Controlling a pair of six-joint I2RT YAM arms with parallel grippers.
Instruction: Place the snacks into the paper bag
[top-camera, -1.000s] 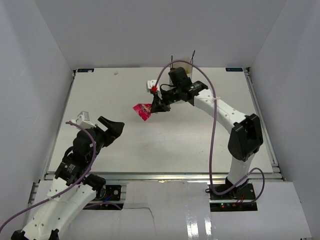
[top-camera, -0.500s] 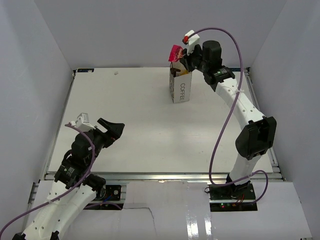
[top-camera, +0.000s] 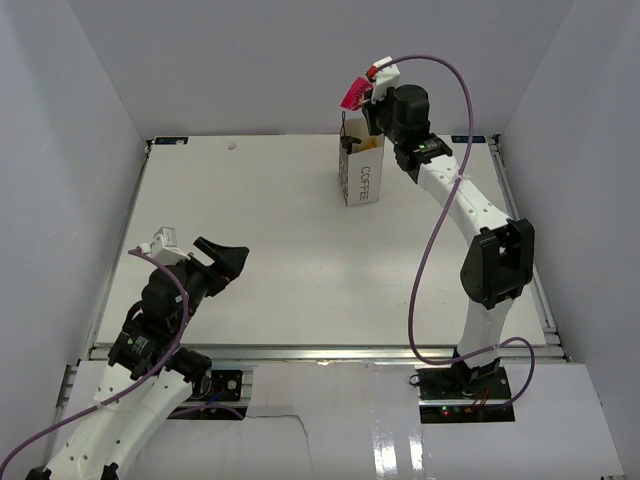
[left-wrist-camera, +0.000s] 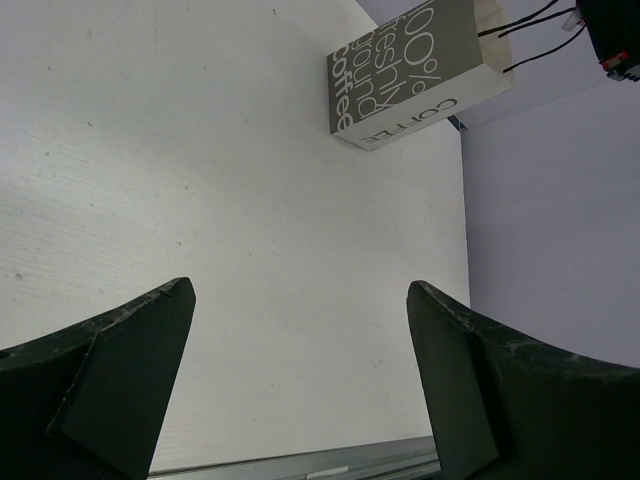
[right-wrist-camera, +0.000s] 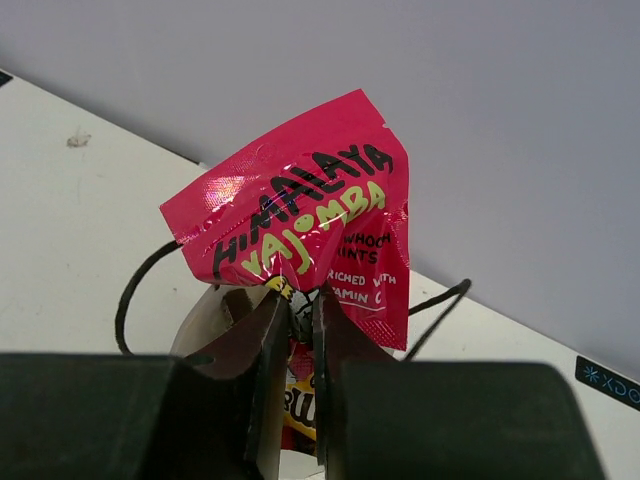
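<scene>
Pink-red snack packet (right-wrist-camera: 300, 230) pinched in right end effector (right-wrist-camera: 300, 310) above paper bag (top-camera: 361, 182), left end effector (left-wrist-camera: 300, 340) spread, well apart

The right gripper (top-camera: 362, 99) holds a pink-red packet (top-camera: 351, 95) just above the mouth of the upright white paper bag (top-camera: 361, 180), near the far edge of the table (top-camera: 300, 260), well apart from the left gripper (top-camera: 234, 262).

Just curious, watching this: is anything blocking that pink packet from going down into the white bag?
Nothing visible does. The right gripper holds the pink packet over the open mouth of the paper bag; its thin black handles stand off to the sides.
</scene>
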